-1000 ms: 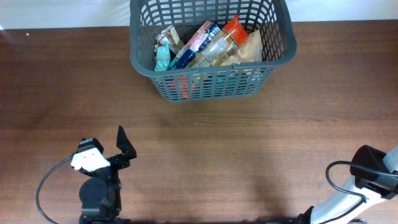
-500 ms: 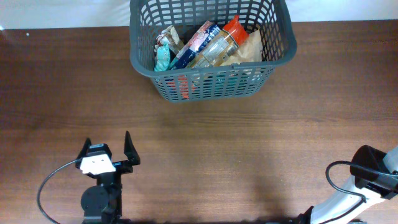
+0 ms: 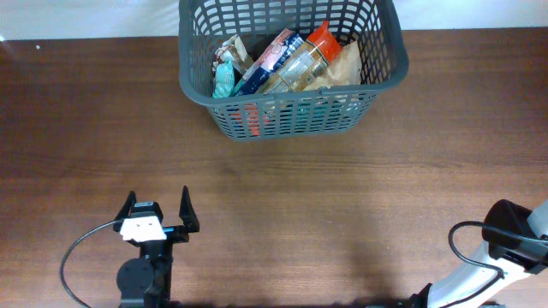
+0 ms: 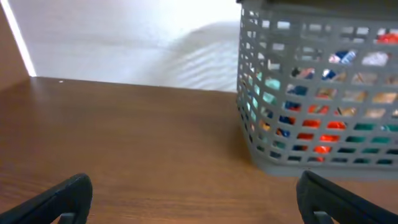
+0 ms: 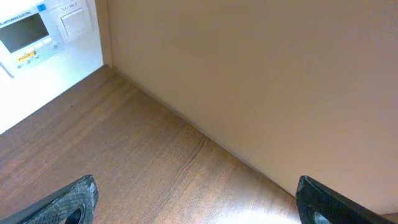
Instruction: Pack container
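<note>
One container (image 3: pixel 295 115) sits on one table (image 3: pixel 342 205). It holds at least four packets (image 3: pixel 272 60); the heap hides any more. Two grippers show: left gripper (image 3: pixel 157 198) and right gripper (image 5: pixel 196 202).

Overhead view looks straight down from high above a brown table (image 3: pixel 342 214), with a basket (image 3: pixel 291 120) at 12 o'clock. Left wrist view sits low near the table's 7 o'clock, facing 12 o'clock; both show the basket's near side. Right wrist view slants down at a wooden surface (image 5: pixel 124 155) meeting a beige wall (image 5: pixel 249 74).
</note>
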You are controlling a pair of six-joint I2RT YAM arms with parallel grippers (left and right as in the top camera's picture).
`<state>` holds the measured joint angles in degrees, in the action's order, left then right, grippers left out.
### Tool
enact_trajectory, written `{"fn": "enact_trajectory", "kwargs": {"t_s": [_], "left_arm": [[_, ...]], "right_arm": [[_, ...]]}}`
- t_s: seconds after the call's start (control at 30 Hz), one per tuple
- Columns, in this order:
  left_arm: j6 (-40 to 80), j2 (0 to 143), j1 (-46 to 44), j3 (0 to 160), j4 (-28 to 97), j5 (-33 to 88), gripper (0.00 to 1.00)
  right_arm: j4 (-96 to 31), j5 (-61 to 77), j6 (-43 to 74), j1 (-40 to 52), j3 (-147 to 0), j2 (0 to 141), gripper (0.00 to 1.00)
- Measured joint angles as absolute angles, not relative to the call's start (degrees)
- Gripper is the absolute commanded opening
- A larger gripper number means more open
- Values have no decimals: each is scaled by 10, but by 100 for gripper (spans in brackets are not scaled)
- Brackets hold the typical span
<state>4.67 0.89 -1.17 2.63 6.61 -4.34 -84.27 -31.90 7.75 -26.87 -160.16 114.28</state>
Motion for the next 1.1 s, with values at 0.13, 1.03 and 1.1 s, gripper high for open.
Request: {"fn": "enact_trajectory", "kwargs": {"t_s": [0.13, 1.03, 1.1], "left_arm": [[42, 9, -12, 20, 67, -34, 99], [13, 9, -12, 20, 67, -12, 99], [13, 9, -12, 20, 67, -12, 99]], "right_arm": [[-843, -319, 77, -269, -1602, 1143, 99], [-843, -319, 78, -269, -1602, 1143, 99], [-843, -319, 77, -269, -1602, 1143, 99]]}}
